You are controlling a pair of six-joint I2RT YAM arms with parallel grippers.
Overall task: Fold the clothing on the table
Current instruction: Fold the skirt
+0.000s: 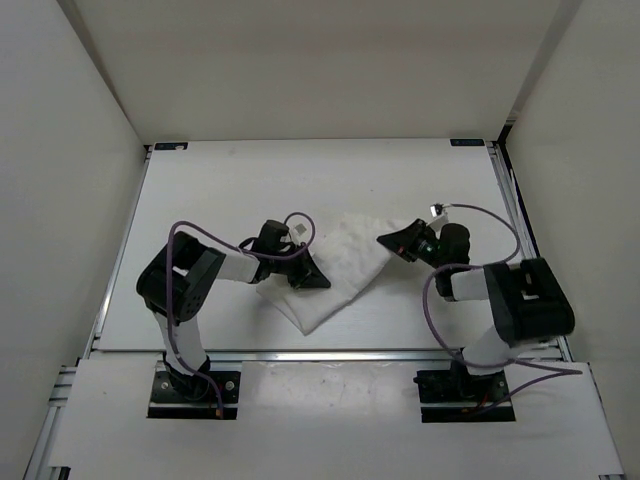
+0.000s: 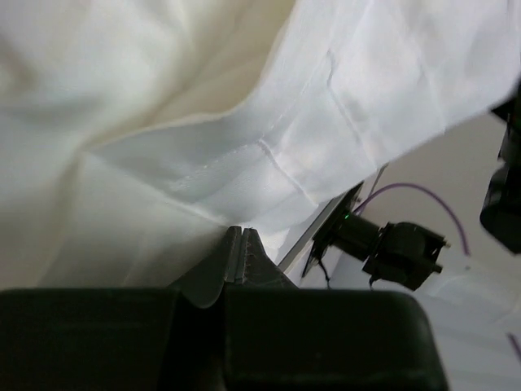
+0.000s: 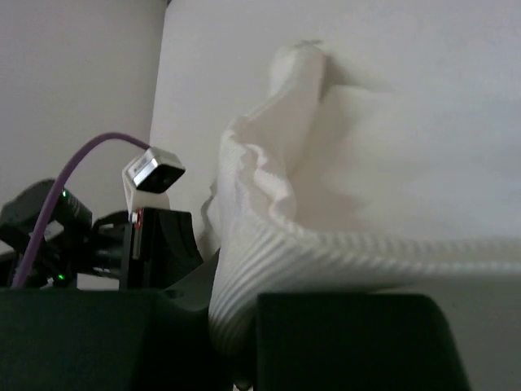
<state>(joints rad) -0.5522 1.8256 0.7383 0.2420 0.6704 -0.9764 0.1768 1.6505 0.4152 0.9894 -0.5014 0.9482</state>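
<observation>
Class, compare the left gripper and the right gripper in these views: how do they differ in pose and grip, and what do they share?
The left gripper points right, at the left side of the clothing; the right gripper points left, at its right edge. The left fingers meet tip to tip on thin fabric; the right fingers sandwich a thick ribbed fold. Both are shut on the clothing.
</observation>
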